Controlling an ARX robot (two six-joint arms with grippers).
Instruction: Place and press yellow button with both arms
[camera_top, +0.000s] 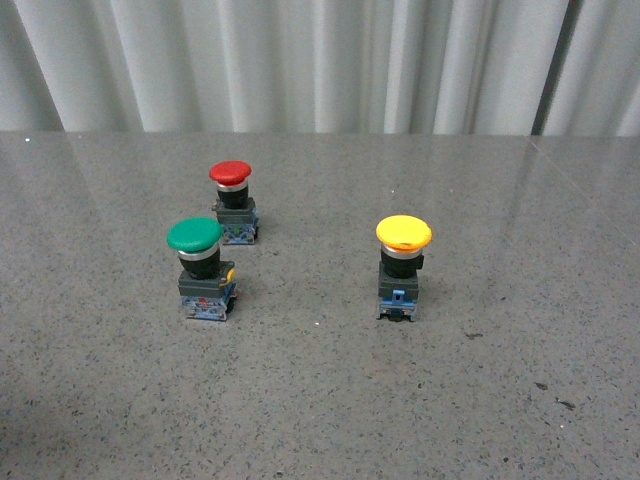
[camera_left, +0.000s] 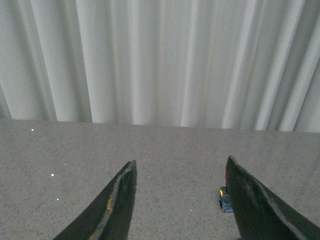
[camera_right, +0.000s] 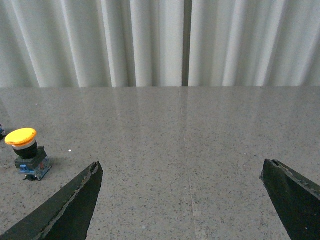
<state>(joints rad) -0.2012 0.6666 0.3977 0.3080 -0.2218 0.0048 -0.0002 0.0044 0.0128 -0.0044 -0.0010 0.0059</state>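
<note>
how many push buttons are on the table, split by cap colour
red-capped button: 1
green-capped button: 1
yellow button: 1
total: 3

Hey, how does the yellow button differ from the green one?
The yellow button has a yellow cap, the green button a green one. The yellow button stands alone on the right; the green button stands on the left, close to the red button. Both stand upright on the table, with mushroom caps, black bodies and bluish bases.
</note>
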